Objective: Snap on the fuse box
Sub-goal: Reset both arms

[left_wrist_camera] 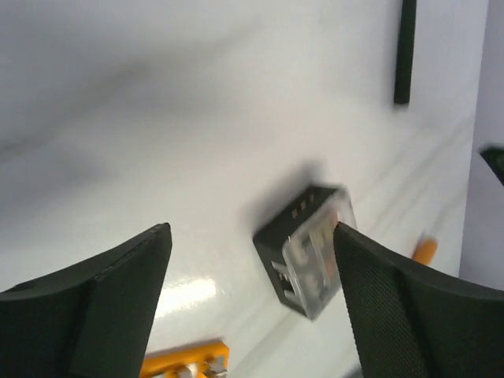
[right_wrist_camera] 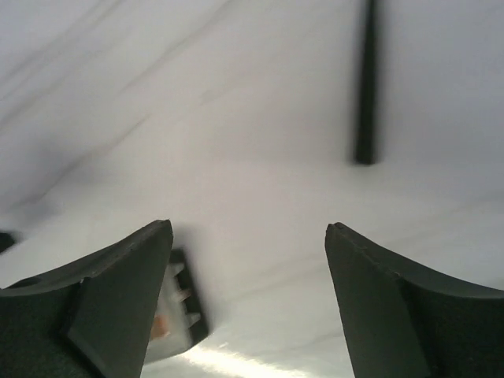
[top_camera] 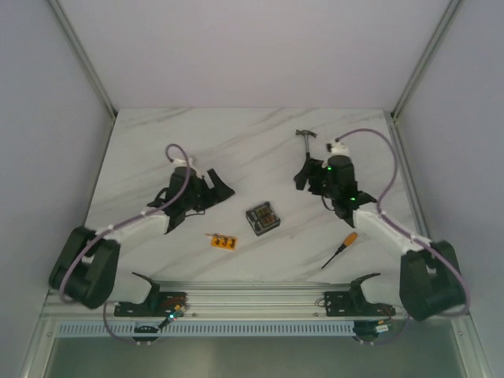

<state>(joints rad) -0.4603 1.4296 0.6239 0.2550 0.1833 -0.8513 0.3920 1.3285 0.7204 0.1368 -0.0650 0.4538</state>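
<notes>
Marbled table (top_camera: 236,142) is carrying the fuse box (top_camera: 262,217), which is sitting free between two wide-open grippers.

West of nothing but the box itself: the left gripper (top_camera: 214,189) is hovering to the box's left and the right gripper (top_camera: 302,178) to its right and farther back. Each has its fingers spread apart and is pinching nothing, probably flanking the box so either can press on it. The hammer (top_camera: 305,146) is lying behind the box and the screwdriver (top_camera: 340,249) to its right and nearer the bases, both seemingly parked out of the way. The box is resting flat, touching neither gripper. Its clear lid (left_wrist_camera: 315,260) is covering orange fuses (top_camera: 264,214), though I cannot tell whether it is clicked home. The orange strip (top_camera: 223,241) is lying just left of the box, nearer the bases.
</notes>
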